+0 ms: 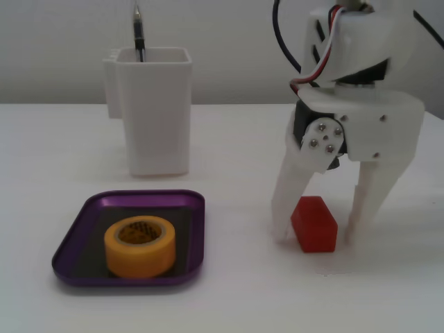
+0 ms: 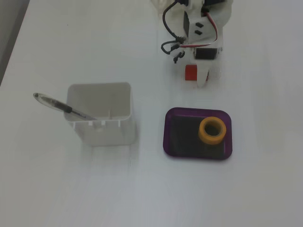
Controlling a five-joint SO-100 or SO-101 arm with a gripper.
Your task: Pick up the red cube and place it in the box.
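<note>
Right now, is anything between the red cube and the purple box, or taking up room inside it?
Nothing stands on the bare table between the red cube, bracketed by the open tool, and the box. Inside the box, though, a yellow tape roll fills part of the floor; the cube must land beside it.

This looks like an office desk or small hobby robotics bench: a plain white worktop [image 1: 62, 298] fills both fixed views, backed by a bare pale wall along the top of one. A white pen holder [image 2: 102, 116] with a pen [image 2: 61, 106] sits left of centre, and a yellow tape roll [image 1: 140, 245] rests in a purple tray [image 1: 76, 239] at lower left.
</note>
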